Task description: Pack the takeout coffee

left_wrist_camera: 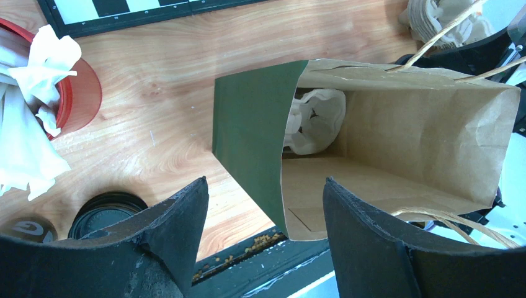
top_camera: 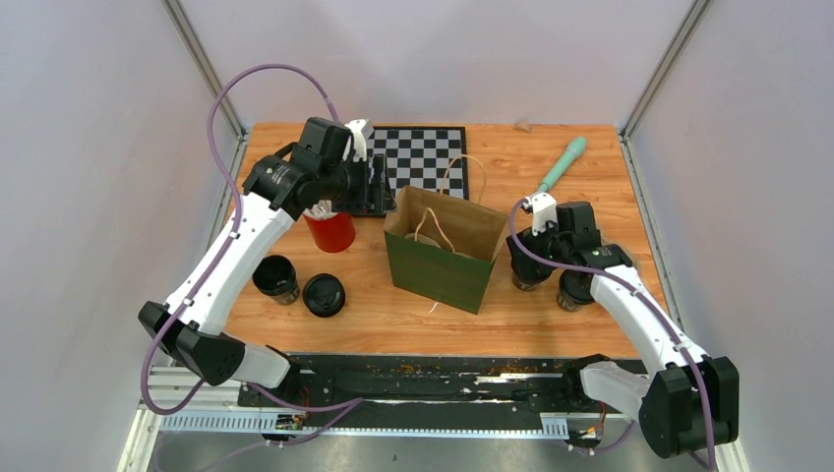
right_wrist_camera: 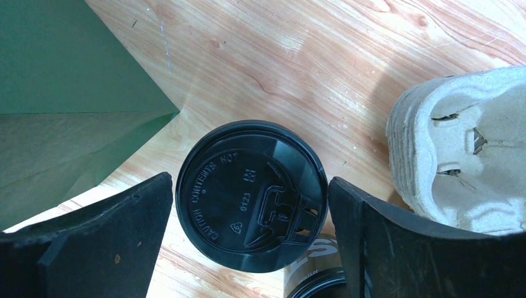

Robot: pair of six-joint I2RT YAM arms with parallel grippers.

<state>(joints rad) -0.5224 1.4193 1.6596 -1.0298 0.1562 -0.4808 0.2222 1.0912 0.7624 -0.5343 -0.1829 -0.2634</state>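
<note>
Your right arm reaches forward from its base, elbow bent, wrist angled down beside the green paper bag (top_camera: 438,258). Your right gripper (right_wrist_camera: 250,180) is spread wide, its jaws closely flanking a lidded coffee cup (right_wrist_camera: 251,202) that stands on the table (top_camera: 551,324) just right of the bag. A second cup (top_camera: 575,288) stands just beside it. Your left arm arcs up past the red cup (top_camera: 331,232), and your left gripper (left_wrist_camera: 265,186) hangs open and empty over the bag's left edge. A third cup (top_camera: 275,277) and a black lid sit left of the bag.
</note>
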